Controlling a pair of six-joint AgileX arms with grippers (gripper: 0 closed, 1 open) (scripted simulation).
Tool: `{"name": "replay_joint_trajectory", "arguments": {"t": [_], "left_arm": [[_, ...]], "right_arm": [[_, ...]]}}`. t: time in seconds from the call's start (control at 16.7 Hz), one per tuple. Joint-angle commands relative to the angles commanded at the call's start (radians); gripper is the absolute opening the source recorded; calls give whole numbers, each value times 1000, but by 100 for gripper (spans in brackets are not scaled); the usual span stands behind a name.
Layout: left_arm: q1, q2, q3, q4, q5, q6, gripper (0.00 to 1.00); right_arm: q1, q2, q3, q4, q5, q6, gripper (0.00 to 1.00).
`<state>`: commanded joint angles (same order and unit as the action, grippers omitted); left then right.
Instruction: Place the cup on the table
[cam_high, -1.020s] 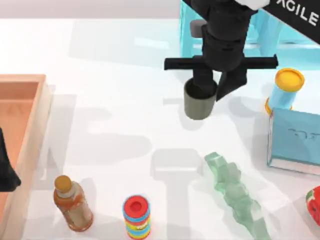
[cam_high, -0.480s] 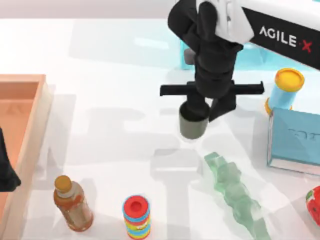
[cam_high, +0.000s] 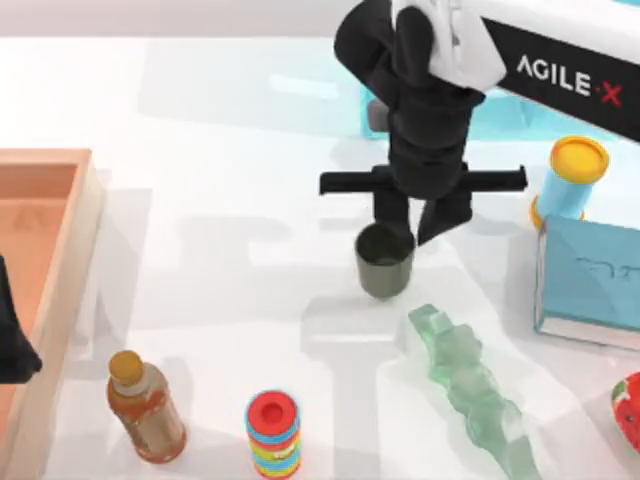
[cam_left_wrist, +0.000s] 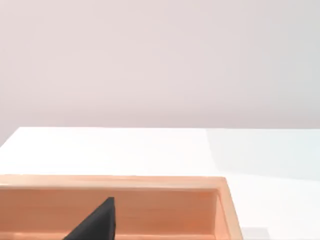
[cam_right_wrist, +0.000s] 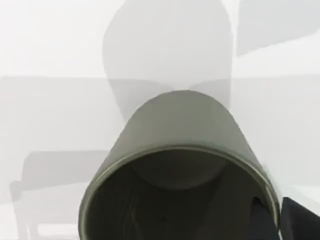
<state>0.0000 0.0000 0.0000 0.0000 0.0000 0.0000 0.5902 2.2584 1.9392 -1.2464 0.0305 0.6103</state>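
The dark olive-grey cup (cam_high: 385, 265) stands upright on the white table (cam_high: 220, 130), a little right of centre, its mouth facing up. My right gripper (cam_high: 417, 222) hangs just above the cup's far rim, open, one finger over the rim and the other off to the cup's right. In the right wrist view the cup (cam_right_wrist: 185, 125) is very close, with a dark fingertip (cam_right_wrist: 300, 222) beside its rim. My left arm (cam_high: 12, 345) is parked at the left edge over the wooden tray, and a dark tip (cam_left_wrist: 95, 225) of it is in the left wrist view.
A wooden tray (cam_high: 45, 200) lies along the left side. Near the front stand a brown bottle (cam_high: 147, 410) and a rainbow-striped cylinder (cam_high: 272, 432). A green translucent piece (cam_high: 470, 385) lies right of those. On the right are a light-blue book (cam_high: 590, 280) and a yellow-lidded cylinder (cam_high: 572, 180).
The right gripper carried the cup down and slightly left to the table. Its fingers have since spread, and the cup now stands free below them with its rim uncovered.
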Motion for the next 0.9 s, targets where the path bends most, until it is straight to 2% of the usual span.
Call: {"name": "replay_joint_trajectory", "arguments": {"t": [0.54,0.9], "left_arm": [[0,0,0,0,0,0,100],[0,0,0,0,0,0,100]], "right_arm": [[0,0,0,0,0,0,98],[0,0,0,0,0,0,100]]}}
